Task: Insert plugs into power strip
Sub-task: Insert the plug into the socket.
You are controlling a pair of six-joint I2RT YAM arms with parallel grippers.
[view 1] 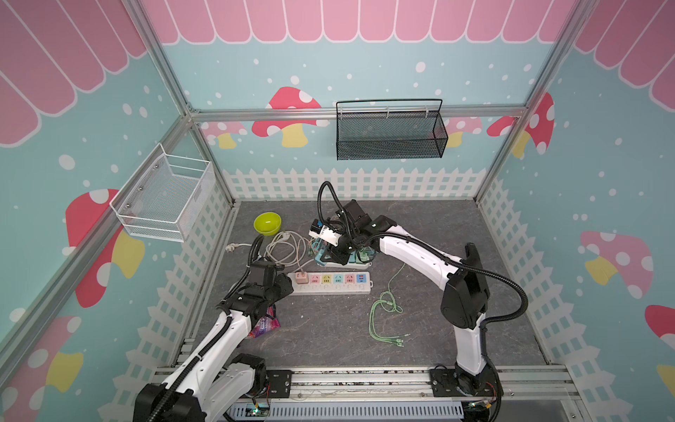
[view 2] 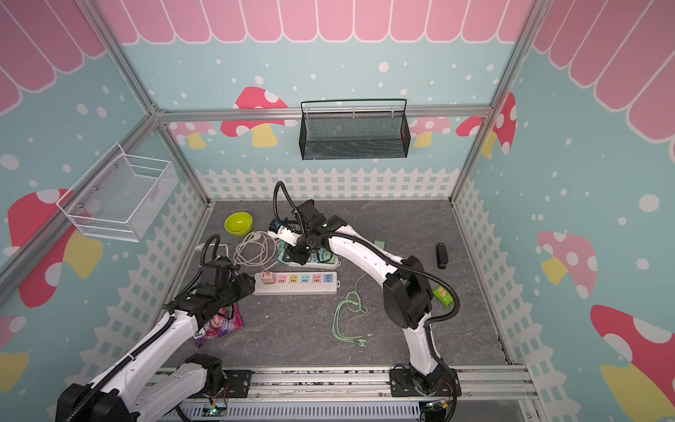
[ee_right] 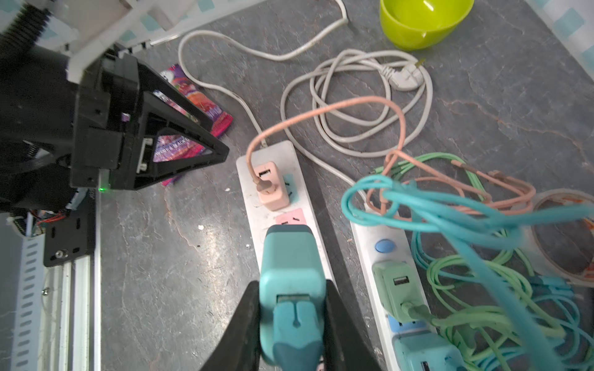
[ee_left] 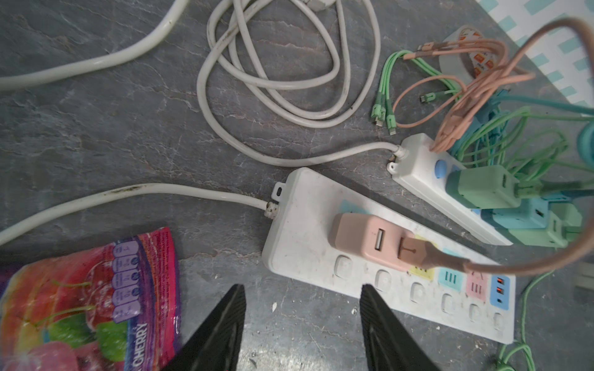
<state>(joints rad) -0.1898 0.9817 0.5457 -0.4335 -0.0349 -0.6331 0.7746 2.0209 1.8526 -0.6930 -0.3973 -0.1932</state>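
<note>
Two claws: we are seeing the right claw [ee_right: 292, 284] gripping a teal plug [ee_right: 291, 257] near the power strip [ee_right: 250, 192], while the left claw [ee_left: 301, 287] is standing open, holding nothing, beside the strip's end where a salmon plug [ee_left: 363, 239] is sitting plugged in.

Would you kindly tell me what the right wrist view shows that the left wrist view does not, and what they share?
Only the right wrist view: the right hand shut on the teal plug, and the green bowl. Only the left wrist view: the blue USB panel at the end of the near power strip. Both: the salmon plug seated in that strip, the coiled white cord, the cherry snack packet, and the far strip holding a mint plug.
</note>
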